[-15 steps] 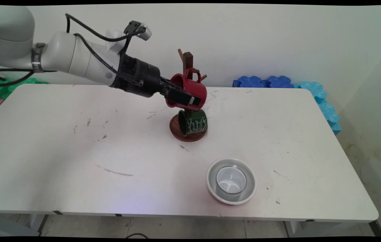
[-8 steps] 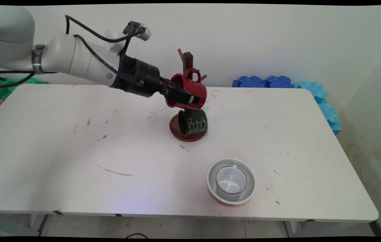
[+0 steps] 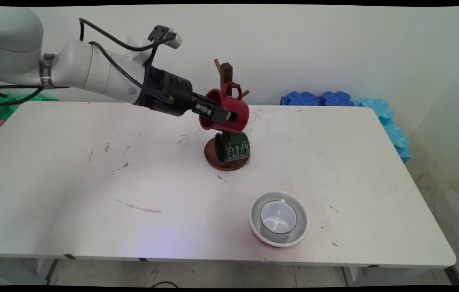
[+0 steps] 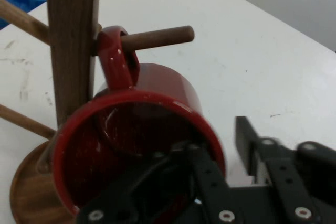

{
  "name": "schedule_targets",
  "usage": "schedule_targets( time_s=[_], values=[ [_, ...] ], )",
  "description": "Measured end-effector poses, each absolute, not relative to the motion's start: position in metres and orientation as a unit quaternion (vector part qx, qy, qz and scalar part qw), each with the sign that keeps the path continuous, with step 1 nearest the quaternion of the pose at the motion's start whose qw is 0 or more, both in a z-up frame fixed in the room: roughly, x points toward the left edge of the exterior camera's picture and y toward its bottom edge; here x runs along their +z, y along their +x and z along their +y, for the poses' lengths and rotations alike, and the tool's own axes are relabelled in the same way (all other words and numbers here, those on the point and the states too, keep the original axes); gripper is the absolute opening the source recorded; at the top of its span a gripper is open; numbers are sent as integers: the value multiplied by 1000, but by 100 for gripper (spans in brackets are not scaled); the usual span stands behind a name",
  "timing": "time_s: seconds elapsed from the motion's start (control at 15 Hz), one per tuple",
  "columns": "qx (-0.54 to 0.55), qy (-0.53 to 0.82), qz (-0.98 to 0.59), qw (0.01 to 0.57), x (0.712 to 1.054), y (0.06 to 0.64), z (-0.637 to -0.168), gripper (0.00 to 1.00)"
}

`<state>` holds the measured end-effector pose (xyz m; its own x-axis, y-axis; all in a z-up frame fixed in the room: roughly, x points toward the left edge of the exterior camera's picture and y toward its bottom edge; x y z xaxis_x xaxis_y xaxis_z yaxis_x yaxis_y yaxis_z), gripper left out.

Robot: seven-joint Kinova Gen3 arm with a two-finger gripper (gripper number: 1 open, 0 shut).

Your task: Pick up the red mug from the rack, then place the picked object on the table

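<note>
Behind the tool, red mug half hides rack.

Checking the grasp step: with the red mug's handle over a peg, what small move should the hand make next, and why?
Probably finish closing the fingers on the red mug's wall, to grip it and then take it off the peg. The mug's handle is looped over the peg, and the outer finger stands off the mug's wall, so the peg seems to carry it. The other finger is inside the rim.

Glossy red enamel mug hangs on a smooth wooden rack; table matt, scuffed.
</note>
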<state>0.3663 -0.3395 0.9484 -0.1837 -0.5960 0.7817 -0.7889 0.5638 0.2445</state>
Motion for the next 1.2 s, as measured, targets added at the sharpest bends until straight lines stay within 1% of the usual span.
schedule_targets(
  time_s=[1.2],
  values=[
    [106, 455, -766, 442, 948, 369, -340, 0]
  ],
)
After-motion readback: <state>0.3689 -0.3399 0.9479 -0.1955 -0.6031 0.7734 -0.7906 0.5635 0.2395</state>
